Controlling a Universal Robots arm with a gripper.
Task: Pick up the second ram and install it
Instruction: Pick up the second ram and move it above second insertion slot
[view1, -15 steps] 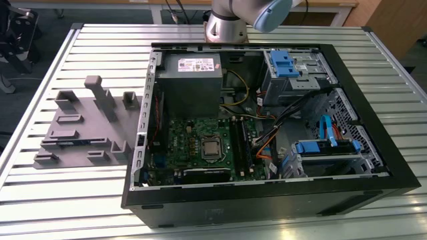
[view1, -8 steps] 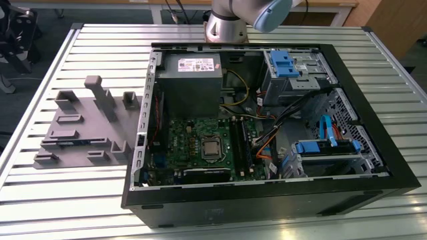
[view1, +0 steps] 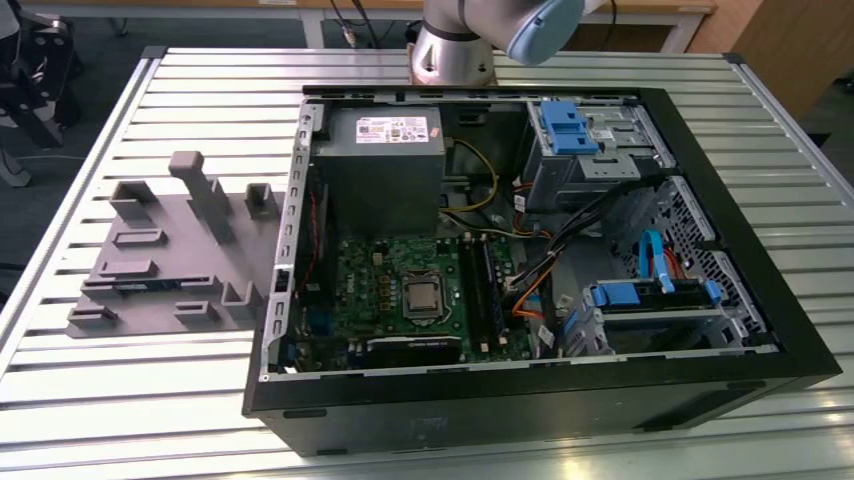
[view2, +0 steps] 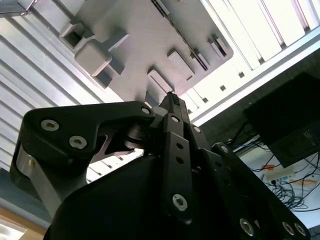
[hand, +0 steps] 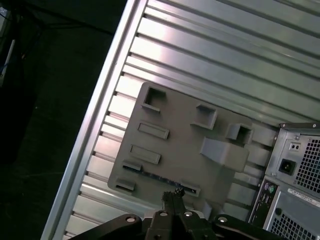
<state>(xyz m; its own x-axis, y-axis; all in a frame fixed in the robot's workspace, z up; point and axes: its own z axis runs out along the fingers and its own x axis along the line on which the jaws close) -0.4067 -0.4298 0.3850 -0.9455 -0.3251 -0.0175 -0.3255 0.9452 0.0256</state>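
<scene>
We count one ram stick (hand: 160, 177), seated in the one grey holder tray (hand: 200, 130) on the counter (hand: 215, 55) beside one open computer case (view1: 534, 400). Our pincer (hand: 173, 195) hangs over the tray, fingers pressed together and gripping nothing.

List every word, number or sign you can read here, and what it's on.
No text is legible.
White label on the grey metal power-supply box: too small to read.
White strip label on the computer case's grey rear panel: blurred, unreadable.
</scene>
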